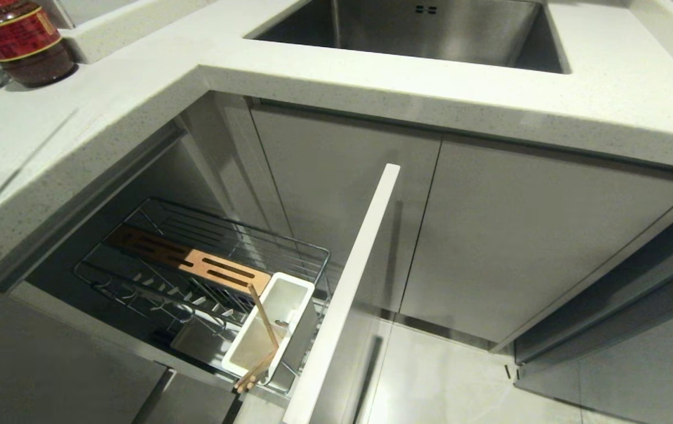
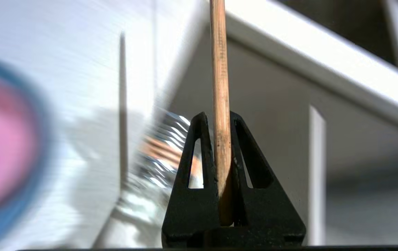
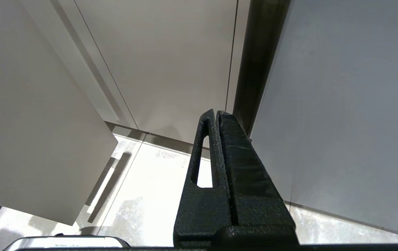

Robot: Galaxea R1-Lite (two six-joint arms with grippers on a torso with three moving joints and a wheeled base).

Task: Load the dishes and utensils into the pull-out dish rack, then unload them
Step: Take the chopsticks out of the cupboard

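Bright, even overhead light washes the speckled pale stone countertop (image 1: 607, 88); the cabinet recess at lower left is dim. The left wrist view is streaked with motion blur, smearing the matte pink round bowl (image 2: 0, 153). The right wrist view is sharp.

Right gripper (image 3: 217, 115) fingers pressed together, above floor (image 3: 150, 181), facing cabinet doors (image 3: 171, 62).

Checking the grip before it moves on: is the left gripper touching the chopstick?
Touching. The left wrist view shows the left gripper with both fingers pressed against the chopstick standing between them.
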